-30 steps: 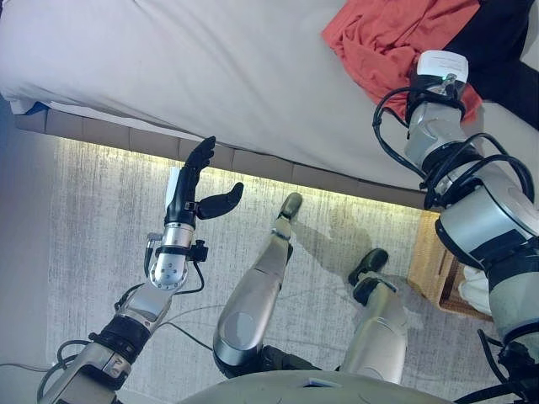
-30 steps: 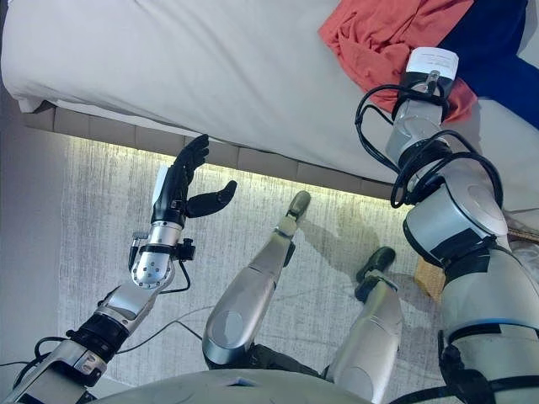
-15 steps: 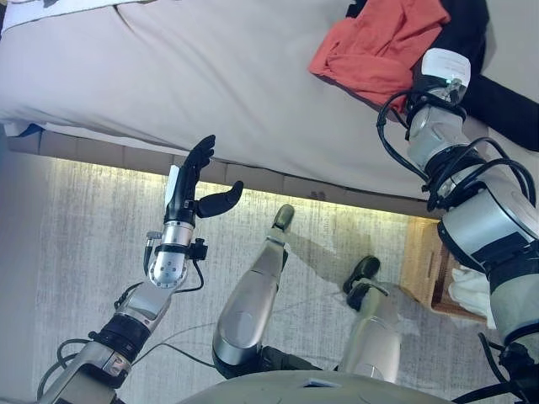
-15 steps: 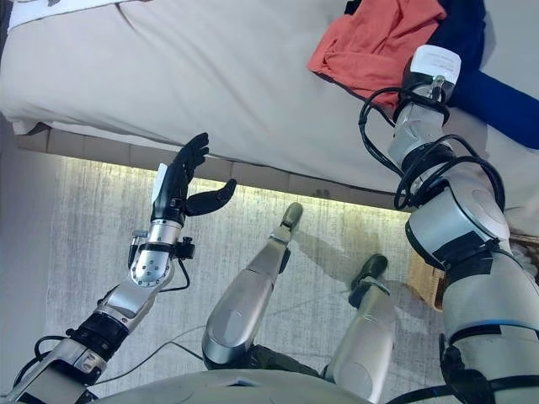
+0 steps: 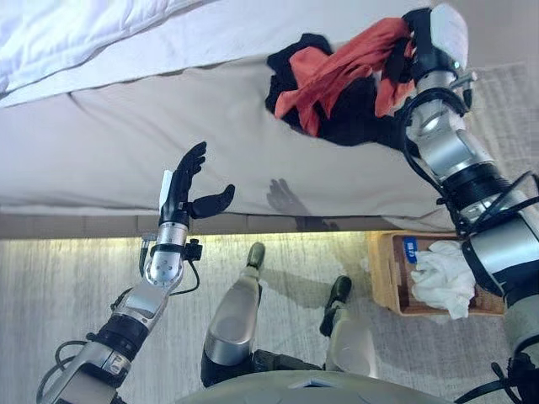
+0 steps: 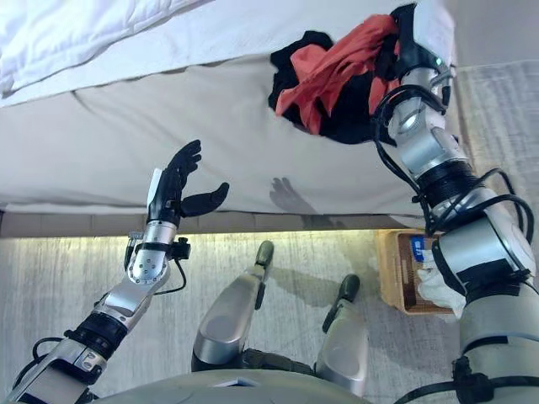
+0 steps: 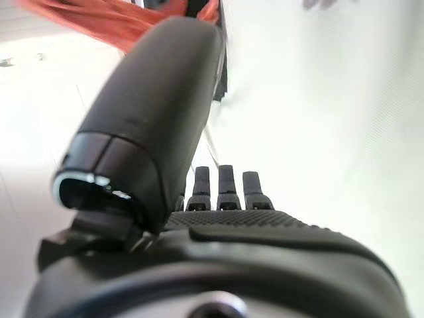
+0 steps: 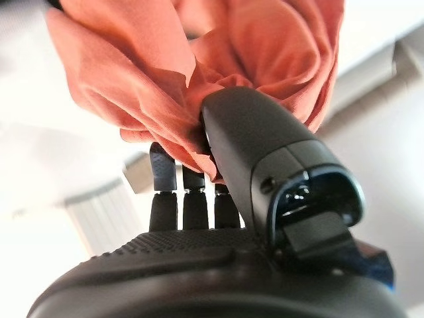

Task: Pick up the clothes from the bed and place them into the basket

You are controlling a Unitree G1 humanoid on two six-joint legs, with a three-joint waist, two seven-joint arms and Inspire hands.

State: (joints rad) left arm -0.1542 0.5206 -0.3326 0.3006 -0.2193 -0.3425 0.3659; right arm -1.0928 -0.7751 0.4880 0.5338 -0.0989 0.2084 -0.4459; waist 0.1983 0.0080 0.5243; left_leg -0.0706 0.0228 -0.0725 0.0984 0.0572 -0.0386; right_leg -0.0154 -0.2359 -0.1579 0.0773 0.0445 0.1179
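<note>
An orange cloth is bunched in my right hand at the upper right, over the beige bed. In the right wrist view the thumb and fingers pinch the orange cloth. A dark garment is tangled with it underneath; I cannot tell whether it is held too. My left hand is open and empty in front of the bed's side, and it also shows in the left wrist view.
A wicker basket stands on the rug at the lower right, by the bed's side, with a white cloth in it. White bedding lies on the bed at the upper left.
The camera has shifted, showing more of the bed and basket. My right hand has lifted, with the orange cloth gathered up in it. The left hand has moved up a little, still open.
</note>
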